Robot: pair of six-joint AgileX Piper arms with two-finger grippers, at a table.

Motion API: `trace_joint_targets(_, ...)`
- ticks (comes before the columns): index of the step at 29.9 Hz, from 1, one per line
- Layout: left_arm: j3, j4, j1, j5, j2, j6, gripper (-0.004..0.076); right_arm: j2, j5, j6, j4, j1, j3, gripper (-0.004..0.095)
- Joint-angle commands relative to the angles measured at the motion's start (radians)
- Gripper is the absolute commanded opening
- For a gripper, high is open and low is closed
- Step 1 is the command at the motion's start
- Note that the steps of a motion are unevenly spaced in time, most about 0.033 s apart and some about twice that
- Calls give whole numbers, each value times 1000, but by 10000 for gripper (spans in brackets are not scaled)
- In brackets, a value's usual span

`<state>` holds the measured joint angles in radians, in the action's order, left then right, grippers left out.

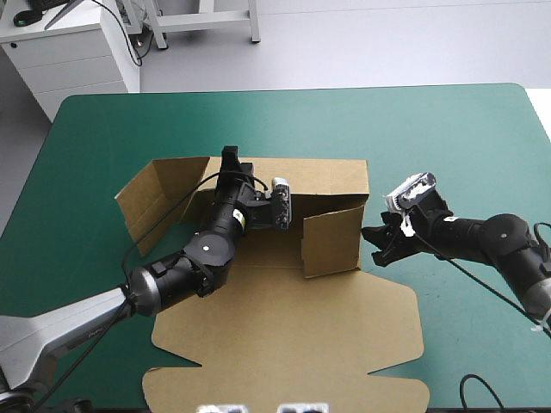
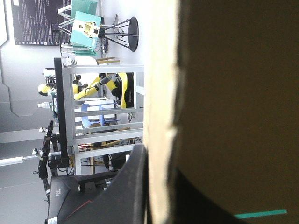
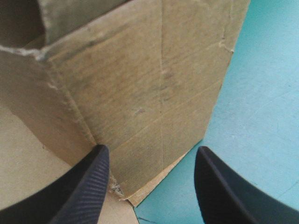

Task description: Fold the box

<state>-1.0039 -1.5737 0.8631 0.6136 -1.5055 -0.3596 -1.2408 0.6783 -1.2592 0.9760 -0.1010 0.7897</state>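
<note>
Brown board formed the box (image 1: 284, 318), which lay partly raised near the middle of the teal-green desk (image 1: 448, 129). At its left end a side flap (image 1: 151, 202) stood up and leaned outward. The left gripper (image 1: 231, 160) was at the top edge of the back wall (image 1: 331, 176), toward that wall's left end. In the left wrist view this gripper (image 2: 161, 161) was all but closed, pinching the pale cut edge of the board between its black fingers (image 2: 126, 186). The back wall stood upright along the sheet's far side. The right side wall (image 1: 331, 245) was also raised, set square to the back wall. The lid panel (image 1: 284, 361) lay flat on the desk toward the near edge. The right gripper (image 1: 372, 245) was above the bare desk, just beside the outer face of the right side wall. In the right wrist view it (image 3: 149, 186) was spread wide and held nothing. The raised wall's outer corner stood straight ahead between its fingers (image 3: 79, 186). Contact between finger and wall could not be confirmed.
</note>
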Motion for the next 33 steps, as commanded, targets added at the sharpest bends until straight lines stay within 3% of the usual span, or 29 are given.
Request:
trace_joint_targets(1, -20, -18, 6, 10, 36, -13, -7, 31, 65, -26, 67, 2, 22, 528)
trace_joint_targets(15, -20, -18, 6, 44, 36, -13, -6, 50, 156, -8, 49, 2, 24, 528)
trace_joint_targets(24, -20, -20, 6, 44, 36, -13, -6, 42, 44, -6, 77, -13, 24, 528)
trace_joint_targets(33, -78, 34, 6, 107, 4, -12, 14, 8, -201, 8, 76, -134, 24, 529)
